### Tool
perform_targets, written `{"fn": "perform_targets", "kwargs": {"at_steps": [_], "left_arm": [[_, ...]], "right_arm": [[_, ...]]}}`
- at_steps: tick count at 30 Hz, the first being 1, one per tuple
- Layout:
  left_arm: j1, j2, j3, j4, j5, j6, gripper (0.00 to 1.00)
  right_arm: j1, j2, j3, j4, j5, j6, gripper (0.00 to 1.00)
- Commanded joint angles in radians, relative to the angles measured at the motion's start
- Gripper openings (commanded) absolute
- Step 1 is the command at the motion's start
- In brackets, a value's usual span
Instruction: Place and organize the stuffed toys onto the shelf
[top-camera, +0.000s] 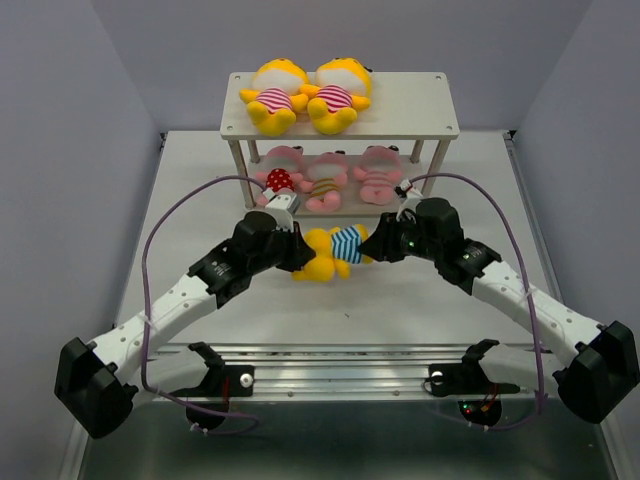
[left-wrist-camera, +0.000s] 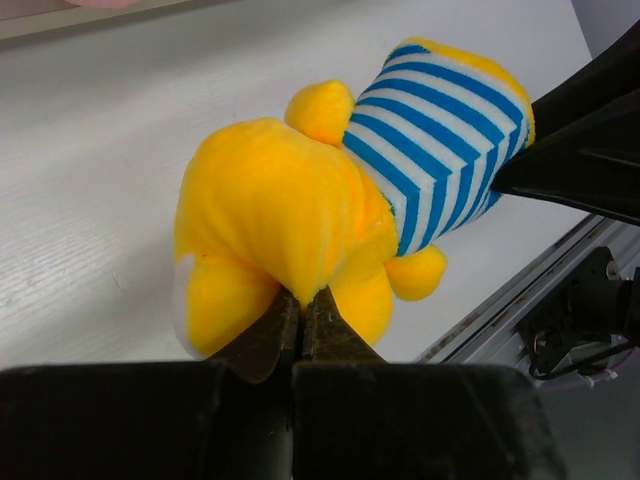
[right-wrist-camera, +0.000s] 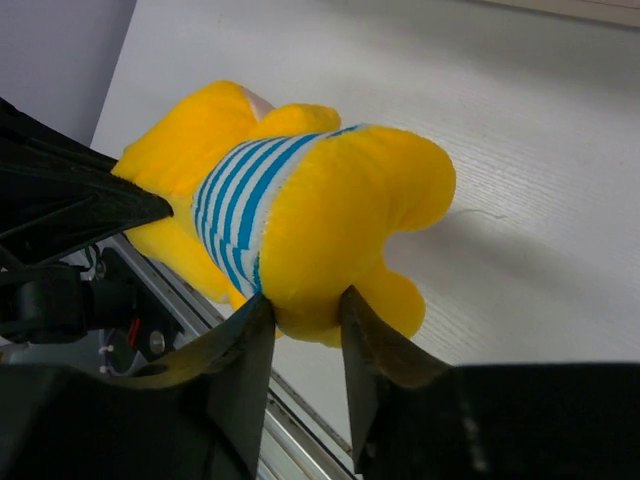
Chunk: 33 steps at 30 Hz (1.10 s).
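Observation:
A yellow stuffed toy in a blue striped shirt (top-camera: 333, 251) is held between both grippers in front of the shelf (top-camera: 420, 112). My left gripper (top-camera: 298, 250) is shut on the toy's head end (left-wrist-camera: 270, 215). My right gripper (top-camera: 368, 246) is shut on its leg end (right-wrist-camera: 340, 230). Two yellow toys in pink striped shirts (top-camera: 275, 95) (top-camera: 338, 92) lie on the shelf's top board. Three pink toys (top-camera: 281, 176) (top-camera: 326, 178) (top-camera: 378, 172) lie on the lower board.
A metal rail (top-camera: 340, 375) runs along the table's near edge, below the held toy. Grey walls stand at both sides of the white table (top-camera: 190, 200). Purple cables (top-camera: 160, 240) loop from each arm.

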Motion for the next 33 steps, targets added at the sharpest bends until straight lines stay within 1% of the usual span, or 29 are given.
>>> {"fn": "perform_targets", "kwargs": {"at_steps": [1,2,3,4,5,7,8,9,10,11,12,13,15,16,17,19,22,23,24,26,29,32,33], "left_arm": [[-0.009,-0.050,-0.017,0.112,0.059,0.016,0.00],[-0.009,-0.056,-0.026,0.127,0.068,0.015,0.00],[-0.009,-0.069,-0.029,0.144,0.082,0.013,0.00],[-0.009,-0.079,-0.035,0.167,0.085,0.011,0.00],[-0.009,-0.084,-0.039,0.173,0.089,0.010,0.00],[-0.009,-0.086,-0.037,0.169,0.090,0.008,0.00],[-0.009,-0.086,-0.031,0.159,0.083,0.004,0.02],[-0.009,-0.087,-0.026,0.146,0.053,-0.011,0.28],[-0.009,-0.087,-0.022,0.120,0.036,-0.019,0.45],[-0.009,-0.092,-0.017,0.110,0.007,-0.024,0.68],[-0.010,-0.096,-0.017,0.104,-0.005,-0.025,0.83],[-0.009,-0.110,-0.022,0.103,-0.021,-0.033,0.99],[-0.009,-0.124,-0.023,0.103,-0.061,-0.047,0.99],[-0.009,-0.129,-0.023,0.100,-0.070,-0.048,0.99],[-0.009,-0.142,-0.019,0.095,-0.084,-0.059,0.99],[-0.009,-0.156,-0.017,0.089,-0.111,-0.064,0.99],[-0.009,-0.187,-0.017,0.086,-0.125,-0.068,0.99],[-0.009,-0.202,-0.020,0.084,-0.125,-0.070,0.99],[-0.009,-0.208,-0.022,0.084,-0.159,-0.070,0.99],[-0.009,-0.217,-0.028,0.080,-0.165,-0.065,0.99],[-0.009,-0.221,-0.029,0.075,-0.170,-0.062,0.99],[-0.009,-0.216,-0.032,0.081,-0.167,-0.064,0.99],[-0.009,-0.216,-0.034,0.084,-0.164,-0.064,0.99]], "right_arm": [[0.000,-0.007,0.031,0.098,-0.069,-0.028,0.29],[0.000,-0.007,0.031,0.102,-0.077,-0.037,0.25],[0.000,-0.010,0.030,0.117,-0.094,-0.040,0.18],[0.000,-0.010,0.028,0.123,-0.098,-0.045,0.13],[0.000,-0.014,0.028,0.129,-0.104,-0.049,0.01],[0.000,-0.019,0.030,0.134,-0.102,-0.068,0.01],[0.000,-0.022,0.033,0.135,-0.089,-0.093,0.01],[0.000,-0.031,0.036,0.126,-0.031,-0.101,0.01],[0.000,-0.037,0.041,0.117,0.001,-0.110,0.01],[0.000,-0.045,0.051,0.106,0.032,-0.144,0.01],[0.000,-0.051,0.059,0.079,0.059,-0.161,0.01],[0.000,-0.068,0.067,0.063,0.123,-0.196,0.01],[0.000,-0.083,0.099,0.034,0.188,-0.239,0.01],[0.000,-0.100,0.113,0.004,0.266,-0.262,0.01],[0.000,-0.106,0.128,-0.013,0.291,-0.314,0.01],[0.000,-0.122,0.175,-0.044,0.393,-0.370,0.01],[0.000,-0.148,0.249,-0.050,0.449,-0.515,0.01],[0.000,-0.157,0.269,-0.047,0.442,-0.564,0.01],[0.000,-0.158,0.289,-0.040,0.434,-0.601,0.01],[0.000,-0.151,0.390,-0.079,0.400,-0.714,0.01],[0.000,-0.135,0.530,-0.141,0.417,-0.831,0.01],[0.000,-0.135,0.631,-0.191,0.399,-0.922,0.01],[0.000,-0.135,0.656,-0.208,0.386,-0.928,0.01]]}}
